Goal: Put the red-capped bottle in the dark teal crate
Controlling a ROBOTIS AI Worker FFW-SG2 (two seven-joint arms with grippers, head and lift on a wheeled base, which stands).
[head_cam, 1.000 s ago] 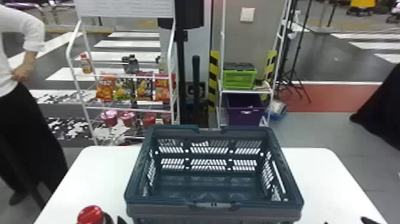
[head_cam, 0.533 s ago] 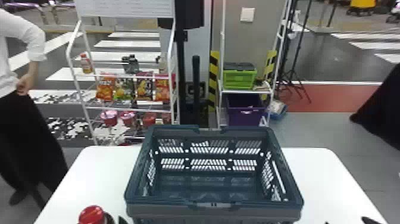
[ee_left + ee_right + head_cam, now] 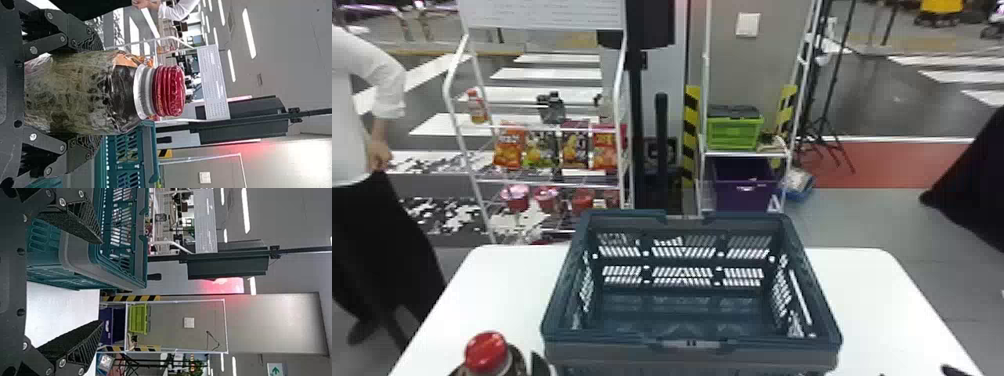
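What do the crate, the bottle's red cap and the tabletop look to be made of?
Crate: likely rigid moulded plastic, fairly matt, given its thick rim and slotted walls.
Red cap: probably plastic, glossy, with bright highlights on its ridges.
Tabletop: smooth and white with no visible grain, perhaps laminate or plastic; I cannot tell which.

head view | red-capped bottle — cut off below | table — likewise

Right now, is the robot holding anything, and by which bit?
The left gripper holds the red-capped bottle by both sides of its body; the right gripper is empty.
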